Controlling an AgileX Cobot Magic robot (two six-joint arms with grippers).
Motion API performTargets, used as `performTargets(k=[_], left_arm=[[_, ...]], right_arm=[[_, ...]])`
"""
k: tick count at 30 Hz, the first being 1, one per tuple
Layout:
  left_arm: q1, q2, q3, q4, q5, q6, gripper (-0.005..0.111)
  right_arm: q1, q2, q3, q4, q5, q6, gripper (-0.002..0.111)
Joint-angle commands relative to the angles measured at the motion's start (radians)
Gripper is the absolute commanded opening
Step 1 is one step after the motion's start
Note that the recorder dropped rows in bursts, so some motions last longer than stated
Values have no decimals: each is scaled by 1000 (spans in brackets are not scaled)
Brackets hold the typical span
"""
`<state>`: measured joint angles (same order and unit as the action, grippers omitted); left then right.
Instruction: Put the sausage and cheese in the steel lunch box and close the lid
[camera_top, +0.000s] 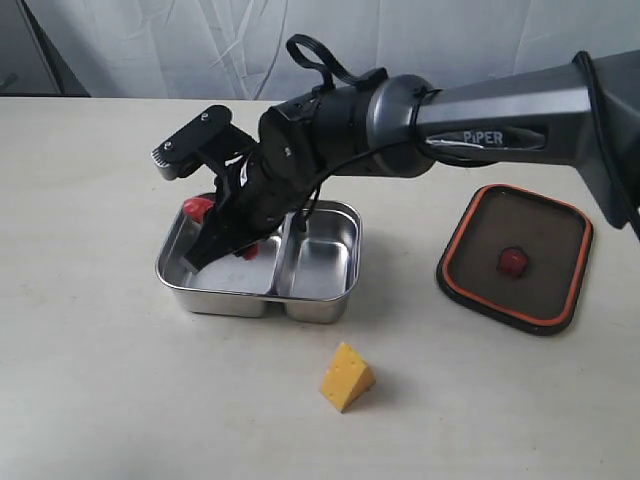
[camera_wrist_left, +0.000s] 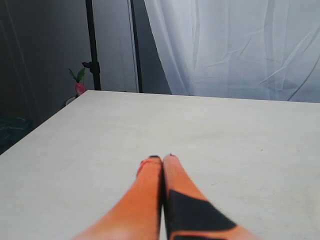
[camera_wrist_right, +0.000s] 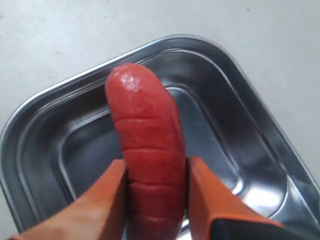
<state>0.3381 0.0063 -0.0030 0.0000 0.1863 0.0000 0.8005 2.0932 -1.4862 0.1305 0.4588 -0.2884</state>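
Right gripper (camera_wrist_right: 156, 167) has its orange jaws part-way open, clamped on the sausage (camera_wrist_right: 145, 125) over the wide compartment of the steel lunch box (camera_wrist_right: 240, 100). Left gripper (camera_wrist_left: 162, 159) is closed and empty. The cheese (camera_top: 346, 377) sits on the table (camera_top: 100, 380) near the box, and the lid (camera_top: 545, 270) lies seal-up off to the side
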Motion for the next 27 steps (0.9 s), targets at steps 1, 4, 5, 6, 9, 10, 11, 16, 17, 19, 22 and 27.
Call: performTargets(k=[1,4,5,6,9,10,11,16,17,19,22,27], left_arm=[[-7,-6,3,6,-7,0,0],[-7,-6,3,6,-7,0,0],[-7,-6,3,6,-7,0,0],[-7,-6,3,6,-7,0,0],[-7,-6,3,6,-7,0,0],[-7,-6,3,6,-7,0,0],[-7,-6,3,6,-7,0,0],[-7,-6,3,6,-7,0,0],[-7,-6,3,6,-7,0,0],[-7,-6,3,6,-7,0,0],[-7,-6,3,6,-7,0,0],[-7,-6,3,6,-7,0,0]], right_arm=[[-2,-5,-7,-13,-11,-6,43],[-2,-5,-7,2,-1,-6,54],[-2,-5,-7,11,4,-6,55],[-2,-5,-7,11,9,-6,55],[-2,-21,-7,10,37,-6,55],[-2,-36,-7,10,56,-2,55],[-2,-53,-7,10,80,7,55],[-2,-185,-7,-57,253,89,55],[-2,-219,-7,-71,302,115,55],[-2,-312,-3,-112,410,221,55],[-2,-378,-3,-167,538,375,54],[-2,-475,140,-204,645,534,54]])
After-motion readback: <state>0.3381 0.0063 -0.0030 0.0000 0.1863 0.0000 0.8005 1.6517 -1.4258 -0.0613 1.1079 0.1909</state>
